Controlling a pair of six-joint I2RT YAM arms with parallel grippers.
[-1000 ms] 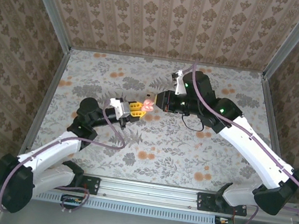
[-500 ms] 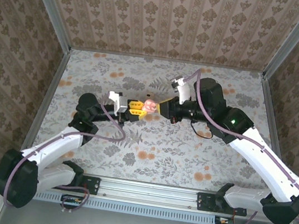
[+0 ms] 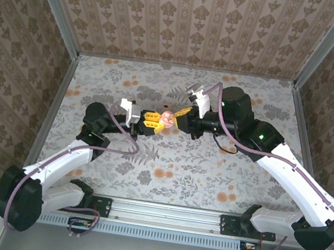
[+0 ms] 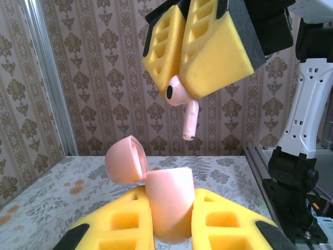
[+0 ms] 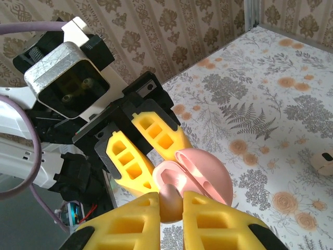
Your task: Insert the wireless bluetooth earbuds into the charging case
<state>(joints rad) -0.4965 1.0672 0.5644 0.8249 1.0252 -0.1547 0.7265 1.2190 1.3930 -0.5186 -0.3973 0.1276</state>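
Two grips held mid-air over the bench [image 3: 180,165]. Left fingers [image 4: 125,224] clamped the charging case [image 4: 169,200], lid [image 4: 124,159] open; right fingers [image 4: 213,52] pinched the earbud [image 4: 179,96] just above it, not touching. Risk: stem [image 4: 190,122] looked off the socket line, could catch rim [image 4: 166,175] or lid and slip out. Small pale item [image 5: 327,156] lay on the bench, maybe the second bud.

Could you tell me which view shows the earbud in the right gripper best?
The left wrist view: the earbud shows head and stem, stem pointing down, pinched by the right gripper above the open charging case. The right wrist view mostly hides it between the fingers; from the top it is a pink speck.
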